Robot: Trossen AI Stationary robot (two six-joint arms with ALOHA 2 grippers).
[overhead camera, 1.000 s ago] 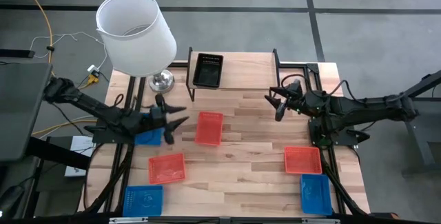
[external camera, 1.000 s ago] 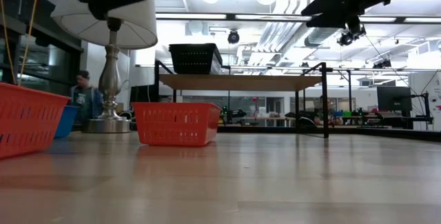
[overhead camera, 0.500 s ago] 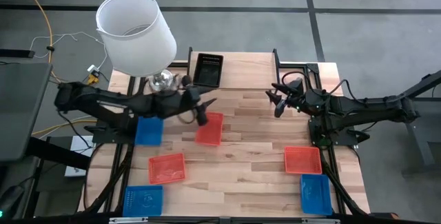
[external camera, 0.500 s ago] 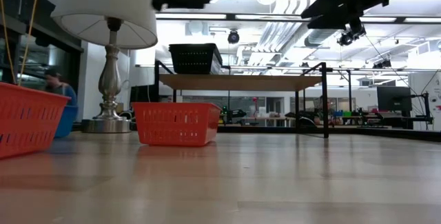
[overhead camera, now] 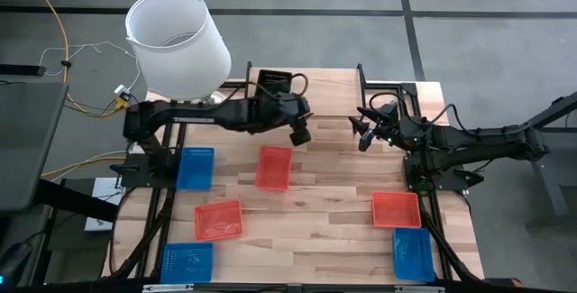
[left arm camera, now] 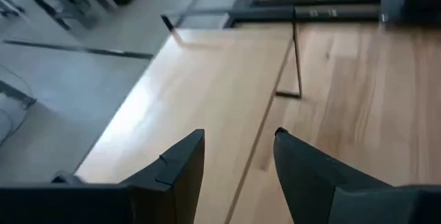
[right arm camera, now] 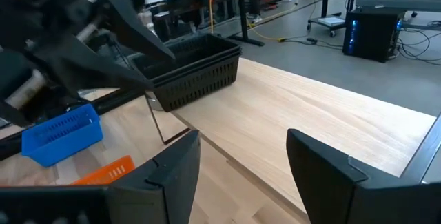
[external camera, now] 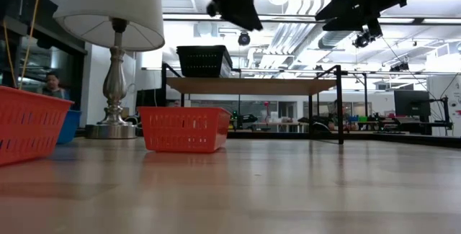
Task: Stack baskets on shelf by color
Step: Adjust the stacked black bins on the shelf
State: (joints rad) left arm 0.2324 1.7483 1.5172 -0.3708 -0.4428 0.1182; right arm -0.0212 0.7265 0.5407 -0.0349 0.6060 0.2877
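The left gripper [overhead camera: 302, 131] hangs over the front edge of the shelf [overhead camera: 334, 90], just beside the black baskets [overhead camera: 271, 92] that sit at the shelf's left end, looking like 2 nested together; its fingers [left arm camera: 180, 169] are spread apart with nothing between them. The right gripper [overhead camera: 360, 133] hovers at the shelf's right side, its fingers [right arm camera: 172, 169] wide apart and empty too. Down on the surface [overhead camera: 325, 212], 1 red-orange basket [overhead camera: 274, 167] lies near the middle just in front of the shelf, a 2nd [overhead camera: 217, 220] toward the front left, a 3rd [overhead camera: 396, 209] at the right. Of the 3 blue baskets, 1 [overhead camera: 195, 168] lies at the left, 1 [overhead camera: 187, 260] at the front left corner, 1 [overhead camera: 412, 252] at the front right. A white-shaded lamp [overhead camera: 178, 42] stands at the back left.
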